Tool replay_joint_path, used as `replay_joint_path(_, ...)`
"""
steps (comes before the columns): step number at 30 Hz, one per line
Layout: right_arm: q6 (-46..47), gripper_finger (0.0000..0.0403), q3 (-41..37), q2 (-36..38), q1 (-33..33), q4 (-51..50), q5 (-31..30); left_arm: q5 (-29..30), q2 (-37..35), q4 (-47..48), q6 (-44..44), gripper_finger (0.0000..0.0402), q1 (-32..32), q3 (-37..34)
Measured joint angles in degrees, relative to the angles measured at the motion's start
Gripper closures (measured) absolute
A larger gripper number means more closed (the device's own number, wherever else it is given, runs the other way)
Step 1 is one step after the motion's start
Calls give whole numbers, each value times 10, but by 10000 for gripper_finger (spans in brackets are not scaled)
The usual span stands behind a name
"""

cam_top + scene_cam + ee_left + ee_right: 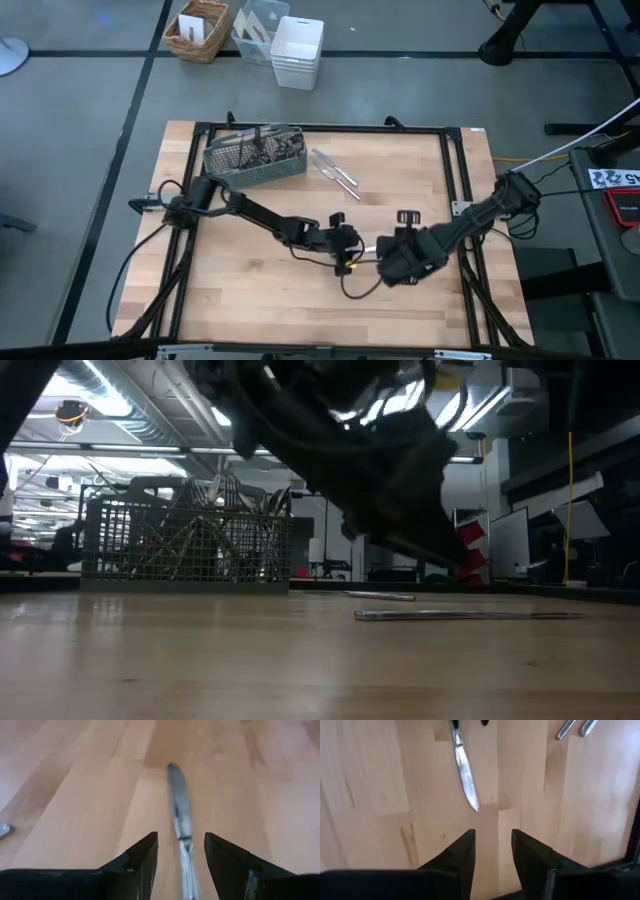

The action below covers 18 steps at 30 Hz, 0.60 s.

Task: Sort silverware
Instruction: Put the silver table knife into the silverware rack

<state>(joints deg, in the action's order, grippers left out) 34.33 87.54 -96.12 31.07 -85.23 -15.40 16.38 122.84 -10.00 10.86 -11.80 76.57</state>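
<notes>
Knife (179,807) between left fingers (137,857), handle visible

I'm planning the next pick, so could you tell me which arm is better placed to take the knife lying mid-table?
Left, probably. The left end effector is open with the knife running between its fingers. The right end effector, also open, points at bare wood short of the knife's tip.

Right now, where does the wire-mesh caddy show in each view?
High view: caddy on the table's upper left part.
Low view: picture's left, standing on the table.
Left wrist view: not in it.
Right wrist view: not in it.
Shared landmark: the wooden table, seen in all four.
</notes>
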Motion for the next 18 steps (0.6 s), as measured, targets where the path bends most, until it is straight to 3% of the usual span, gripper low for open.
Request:
replay_joint_path(7,50,275,-45,0,50,15,-32,-58,27,2,37,247,19,0)
replay_joint_path(18,90,275,-63,0,65,34,-51,-61,34,23,37,249,13,0)
